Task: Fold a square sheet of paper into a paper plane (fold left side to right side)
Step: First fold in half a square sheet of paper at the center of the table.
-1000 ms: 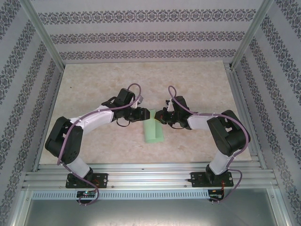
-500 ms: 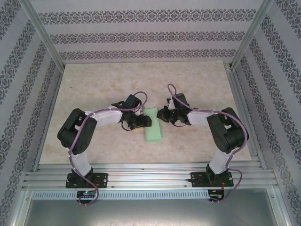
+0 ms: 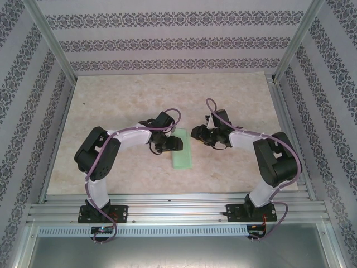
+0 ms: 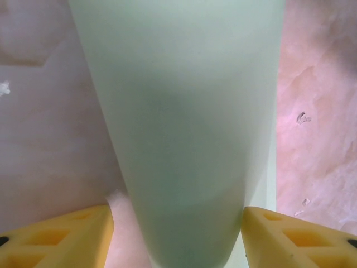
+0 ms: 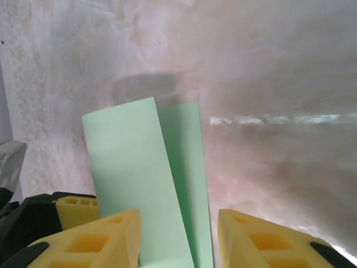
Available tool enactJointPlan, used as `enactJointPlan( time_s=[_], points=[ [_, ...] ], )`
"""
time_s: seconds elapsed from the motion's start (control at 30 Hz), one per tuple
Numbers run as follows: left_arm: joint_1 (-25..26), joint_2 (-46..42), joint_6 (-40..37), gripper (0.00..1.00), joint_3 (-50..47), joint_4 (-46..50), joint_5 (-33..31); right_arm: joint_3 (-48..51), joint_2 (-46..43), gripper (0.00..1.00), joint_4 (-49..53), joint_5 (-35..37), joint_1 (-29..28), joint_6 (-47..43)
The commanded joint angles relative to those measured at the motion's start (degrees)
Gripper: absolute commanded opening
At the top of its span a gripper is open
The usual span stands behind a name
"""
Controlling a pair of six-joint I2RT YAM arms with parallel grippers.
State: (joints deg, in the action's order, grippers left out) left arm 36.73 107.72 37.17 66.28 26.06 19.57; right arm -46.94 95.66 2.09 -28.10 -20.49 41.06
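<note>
Left gripper straddling folded square sheet of paper [image 3: 184, 159], right gripper [image 5: 178, 223] clear to its right, both part-open, neither clamping.

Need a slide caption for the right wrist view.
Right gripper open, yellow fingers clear of the folded light green paper sheet on the pale marbled tabletop.

We see the light green sheet [image 3: 182, 151], folded into a narrow matte strip and lying flat at mid-table [image 3: 111, 100], its long side running away from us. Its top flap sits slightly askew over the layer beneath.
</note>
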Motion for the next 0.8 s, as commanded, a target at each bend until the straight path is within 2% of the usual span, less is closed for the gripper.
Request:
enactJointPlan(
  time_s=[0.0,0.27,0.77],
  points=[
    [1.31,2.72,-0.49,0.64,1.45,3.00,-2.19,1.78,-3.15,0.41,4.86,3.45,1.49,-4.02],
    [3.07,5.65,-2.01,0.64,5.08,6.84,-4.17,3.96,-3.90,0.40,5.46,4.03,2.62,-4.45],
    [4.77,9.34,-3.34,0.65,9.03,8.95,-4.56,5.79,-4.25,0.37,3.23,0.68,2.47,-2.39]
  ],
)
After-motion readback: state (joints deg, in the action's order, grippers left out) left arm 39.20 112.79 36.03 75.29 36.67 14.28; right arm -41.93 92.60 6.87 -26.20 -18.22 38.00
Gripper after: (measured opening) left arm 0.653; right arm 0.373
